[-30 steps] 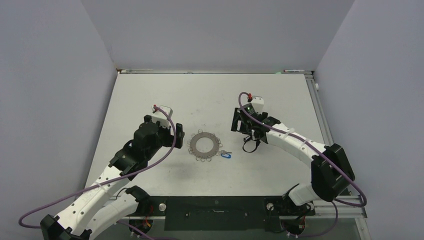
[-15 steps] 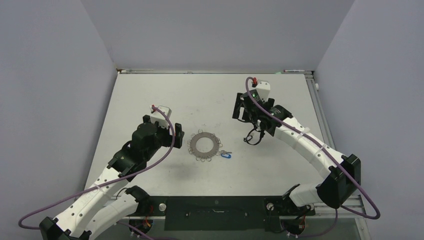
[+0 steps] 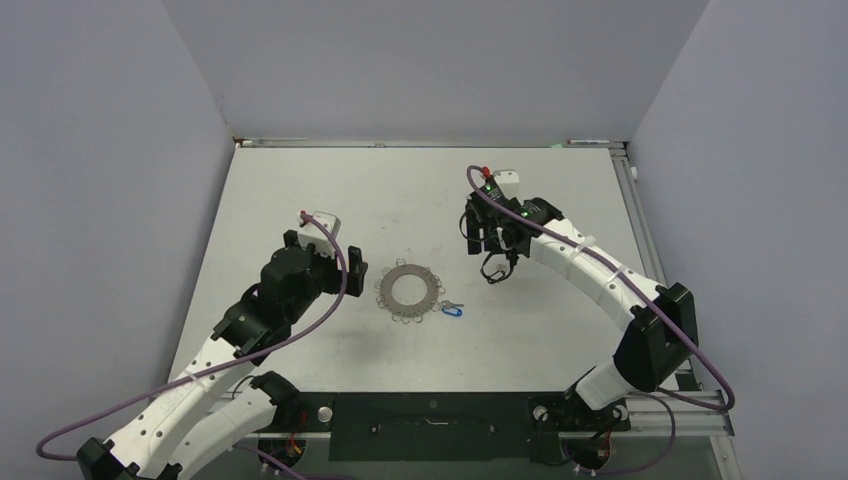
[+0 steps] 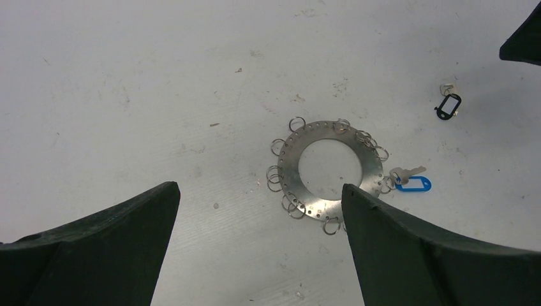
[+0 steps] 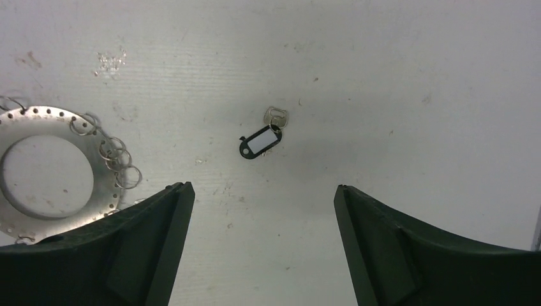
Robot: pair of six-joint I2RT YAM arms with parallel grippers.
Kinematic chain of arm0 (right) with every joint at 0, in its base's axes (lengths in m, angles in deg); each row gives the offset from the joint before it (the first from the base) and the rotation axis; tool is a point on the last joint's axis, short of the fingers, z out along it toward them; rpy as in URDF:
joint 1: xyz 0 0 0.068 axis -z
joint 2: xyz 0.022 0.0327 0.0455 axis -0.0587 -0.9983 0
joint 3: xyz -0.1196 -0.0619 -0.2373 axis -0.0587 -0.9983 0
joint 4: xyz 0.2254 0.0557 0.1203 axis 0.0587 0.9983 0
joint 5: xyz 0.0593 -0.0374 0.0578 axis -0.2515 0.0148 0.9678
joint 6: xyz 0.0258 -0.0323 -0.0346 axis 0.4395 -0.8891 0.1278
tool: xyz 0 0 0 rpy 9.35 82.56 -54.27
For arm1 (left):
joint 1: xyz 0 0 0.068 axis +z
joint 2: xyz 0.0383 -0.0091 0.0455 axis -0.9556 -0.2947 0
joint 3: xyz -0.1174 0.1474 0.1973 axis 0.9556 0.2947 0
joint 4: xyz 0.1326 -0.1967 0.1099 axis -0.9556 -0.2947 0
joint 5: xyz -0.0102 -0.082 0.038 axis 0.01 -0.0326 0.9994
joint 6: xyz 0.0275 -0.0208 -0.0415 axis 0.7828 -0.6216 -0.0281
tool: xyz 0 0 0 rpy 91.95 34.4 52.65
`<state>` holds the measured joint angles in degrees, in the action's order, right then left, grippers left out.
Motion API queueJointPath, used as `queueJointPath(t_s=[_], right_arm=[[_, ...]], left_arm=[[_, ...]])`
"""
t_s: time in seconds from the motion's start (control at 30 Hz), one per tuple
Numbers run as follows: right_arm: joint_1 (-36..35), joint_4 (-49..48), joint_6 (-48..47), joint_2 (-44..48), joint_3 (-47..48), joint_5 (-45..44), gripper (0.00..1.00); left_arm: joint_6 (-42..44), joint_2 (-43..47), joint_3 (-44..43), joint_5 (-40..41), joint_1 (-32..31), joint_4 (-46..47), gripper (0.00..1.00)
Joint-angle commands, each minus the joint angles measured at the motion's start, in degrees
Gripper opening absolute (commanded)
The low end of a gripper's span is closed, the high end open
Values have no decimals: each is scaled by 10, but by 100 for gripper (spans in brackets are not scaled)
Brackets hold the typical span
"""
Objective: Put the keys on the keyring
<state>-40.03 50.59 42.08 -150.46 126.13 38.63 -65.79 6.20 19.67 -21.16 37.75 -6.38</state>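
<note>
A flat, loop-fringed metal ring [image 4: 289, 171], blue tag [image 4: 413, 184] and black tag [image 5: 260, 141] are laid amid the scuffed desk [image 3: 300, 200]; left pincer [image 4: 258, 191] and right pincer [image 5: 263, 188] are held spread.

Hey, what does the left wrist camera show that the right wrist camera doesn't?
Only the left wrist view: the whole keyring and the blue key lying beside its rim. Only the right wrist view: nothing new on the table, just a closer look at the black key ahead of the open right gripper. Both: the black key, lying apart from the keyring, and at least part of the keyring.
</note>
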Motion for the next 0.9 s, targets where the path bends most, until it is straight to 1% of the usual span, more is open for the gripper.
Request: queueJointPath(t_s=[0.0, 0.03, 0.13, 0.27, 0.37, 0.43, 0.6, 0.77, 0.87], right_arm=[[16, -13, -59, -26, 3, 31, 79], [27, -28, -68, -34, -7, 41, 73], [60, -86, -92, -62, -47, 89, 67], [74, -126, -103, -124, -67, 95, 58], [74, -145, -116, -152, -70, 97, 57], [75, -151, -124, -163, -72, 89, 54], [85, -156, -136, -153, -89, 38, 47], [87, -152, -166, -143, -102, 89, 46], [79, -142, -167, -150, -96, 78, 45]], left_arm=[[2, 9, -9, 2, -1, 20, 96], [2, 9, -10, 1, -1, 19, 96], [3, 10, -9, 0, -1, 19, 96], [7, 9, -7, 8, -1, 20, 96], [10, 8, -7, 14, -1, 19, 96], [13, 8, -6, 20, 0, 20, 96], [14, 3, -6, 22, 2, 19, 96], [15, -3, -5, 22, 3, 21, 96], [18, -6, -5, 32, 5, 19, 96]])
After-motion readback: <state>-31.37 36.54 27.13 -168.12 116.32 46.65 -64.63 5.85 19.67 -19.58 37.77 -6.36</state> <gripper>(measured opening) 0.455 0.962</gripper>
